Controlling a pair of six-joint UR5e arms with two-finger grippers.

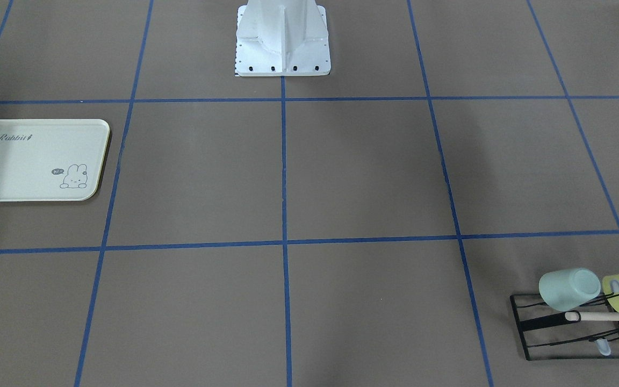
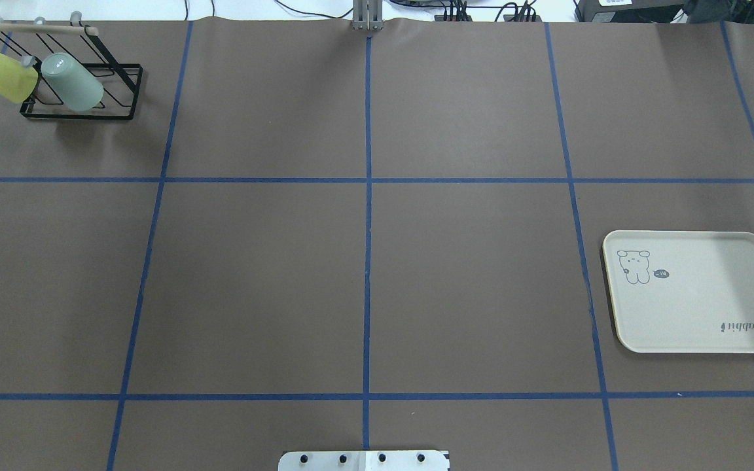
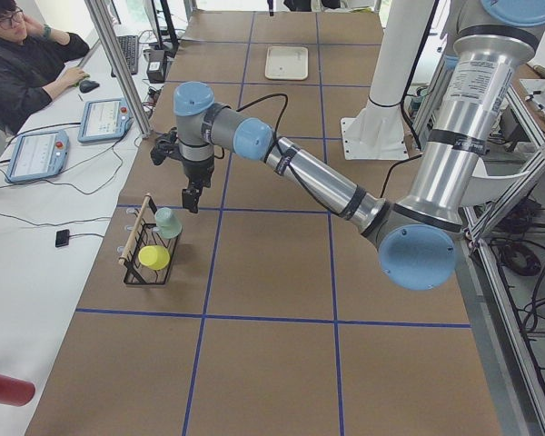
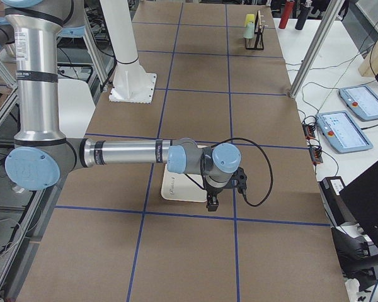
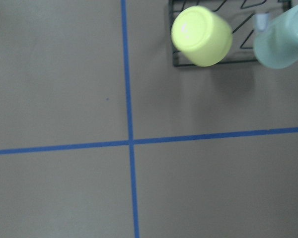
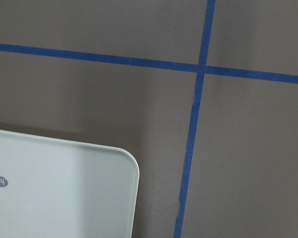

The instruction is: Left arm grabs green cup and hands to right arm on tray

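The green cup (image 3: 167,222) sits mouth-down and tilted over a prong of the black wire rack (image 2: 79,116), its closed base pointing up and outward. A yellow cup (image 3: 153,258) hangs just beside it on the next prong, and the rack's wooden bar (image 2: 30,27) runs behind both. The left gripper (image 3: 193,202) hangs over the counter (image 2: 252,294) near the rack, on the yellow cup's side, not touching it. I cannot tell how its jaws stand, but it carries nothing. The cup looks like thin, smooth plastic: probably light and stiff, hard to break, but slick. Because it tapers, a pinch near the narrow base would likely slide off. The better hold seems to be across the side wall at mid-height, from the side away from the yellow cup. It should then be drawn off along the line of the prong so the rim does not snag. Keeping one end bare would leave room for the other gripper. Well apart from the rack, at the counter's far end, lies the tray (image 2: 698,294) with nothing on it. The right gripper (image 4: 211,202) hovers at its edge, its jaws unreadable too.
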